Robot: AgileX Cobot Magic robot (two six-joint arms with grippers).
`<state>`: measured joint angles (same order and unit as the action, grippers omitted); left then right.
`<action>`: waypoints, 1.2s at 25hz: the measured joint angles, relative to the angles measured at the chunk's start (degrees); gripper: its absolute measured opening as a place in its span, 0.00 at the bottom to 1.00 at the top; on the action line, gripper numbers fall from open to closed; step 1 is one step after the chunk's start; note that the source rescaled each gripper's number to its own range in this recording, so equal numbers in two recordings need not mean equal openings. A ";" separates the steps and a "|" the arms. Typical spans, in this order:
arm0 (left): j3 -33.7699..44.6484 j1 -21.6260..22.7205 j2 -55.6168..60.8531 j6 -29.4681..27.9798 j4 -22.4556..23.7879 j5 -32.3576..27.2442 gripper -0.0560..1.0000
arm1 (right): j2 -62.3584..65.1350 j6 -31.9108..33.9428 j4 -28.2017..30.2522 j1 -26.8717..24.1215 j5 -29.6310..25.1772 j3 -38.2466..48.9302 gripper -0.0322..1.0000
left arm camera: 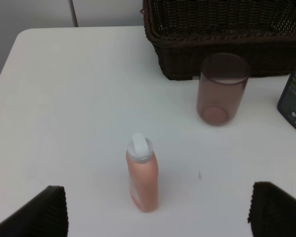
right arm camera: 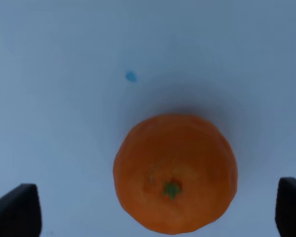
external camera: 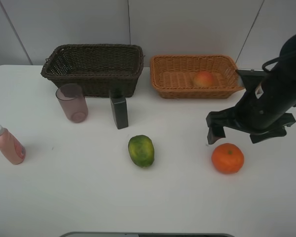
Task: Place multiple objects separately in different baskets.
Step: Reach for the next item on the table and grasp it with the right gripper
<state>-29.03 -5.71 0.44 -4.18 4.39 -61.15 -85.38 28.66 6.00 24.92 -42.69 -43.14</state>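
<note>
The orange (external camera: 227,158) lies on the white table at the front right. My right gripper (external camera: 241,134) hangs open just behind and above it. In the right wrist view the orange (right arm camera: 175,173) sits between the spread fingertips of the right gripper (right arm camera: 155,211). The red-yellow peach (external camera: 203,78) lies in the light tan basket (external camera: 164,74). The dark-brown basket (external camera: 93,74) is empty. The green fruit (external camera: 141,150), dark green bottle (external camera: 119,109), mauve tumbler (external camera: 72,102) and pink bottle (external camera: 7,144) stand on the table. My left gripper (left arm camera: 160,224) is open, well above the table and facing the pink bottle (left arm camera: 142,175).
Both baskets stand side by side along the table's (external camera: 89,197) back edge against a grey wall. The tumbler (left arm camera: 221,89) and the dark bottle (left arm camera: 295,101) stand just in front of the dark basket (left arm camera: 222,24). The left arm is out of the high view.
</note>
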 joint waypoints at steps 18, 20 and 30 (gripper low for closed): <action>0.00 0.00 0.00 0.00 0.00 0.00 0.94 | -10.93 2.00 -0.24 0.00 5.31 1.13 1.00; 0.00 0.00 0.00 0.00 0.00 0.00 0.94 | -11.82 2.00 -0.24 0.00 5.96 1.13 1.00; 0.00 0.00 0.00 0.00 0.00 0.00 0.94 | -15.97 2.11 -0.25 0.00 7.46 1.13 1.00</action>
<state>-29.03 -5.71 0.44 -4.18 4.39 -61.15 -101.35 30.77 5.75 24.92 -35.23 -42.01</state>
